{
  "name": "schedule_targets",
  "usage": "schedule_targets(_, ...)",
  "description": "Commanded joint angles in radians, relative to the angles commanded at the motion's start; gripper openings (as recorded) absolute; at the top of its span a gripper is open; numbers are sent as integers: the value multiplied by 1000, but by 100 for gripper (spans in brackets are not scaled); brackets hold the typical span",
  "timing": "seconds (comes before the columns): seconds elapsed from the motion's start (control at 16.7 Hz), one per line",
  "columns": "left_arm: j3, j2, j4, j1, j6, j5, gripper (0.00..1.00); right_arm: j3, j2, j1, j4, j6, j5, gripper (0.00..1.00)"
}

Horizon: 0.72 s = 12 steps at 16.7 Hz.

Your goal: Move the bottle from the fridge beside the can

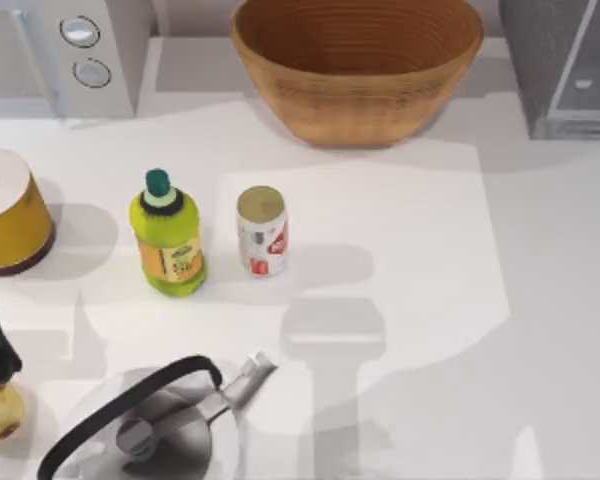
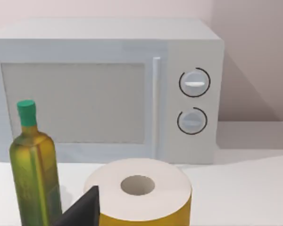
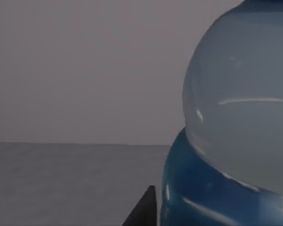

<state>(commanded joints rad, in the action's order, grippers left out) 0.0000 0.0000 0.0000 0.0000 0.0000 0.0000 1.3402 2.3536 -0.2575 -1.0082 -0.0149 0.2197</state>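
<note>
Our right gripper sits hard against the bottle inside the fridge; grip state we cannot tell. Risk: tipping it or clipping the door on the way to the can mid-worktop.

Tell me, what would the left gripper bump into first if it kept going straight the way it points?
Probably the yellow roll right ahead of the left gripper's fingertip; the white microwave stands farther behind it.

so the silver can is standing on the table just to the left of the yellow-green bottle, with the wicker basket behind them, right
Not quite: the can stands just to the right of the yellow-green bottle, not to its left. The top view shows this. The rest holds: both are upright on the table, with the wicker basket behind them.
</note>
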Motion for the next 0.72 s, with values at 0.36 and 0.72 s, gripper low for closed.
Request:
schedule_targets(0.36, 0, 0, 0, 0, 0, 0, 100, -1, -2, -3, 0, 1, 0, 0)
schedule_targets(0.72, 0, 0, 0, 0, 0, 0, 100, 17, -90, -3, 113, 2, 1, 0)
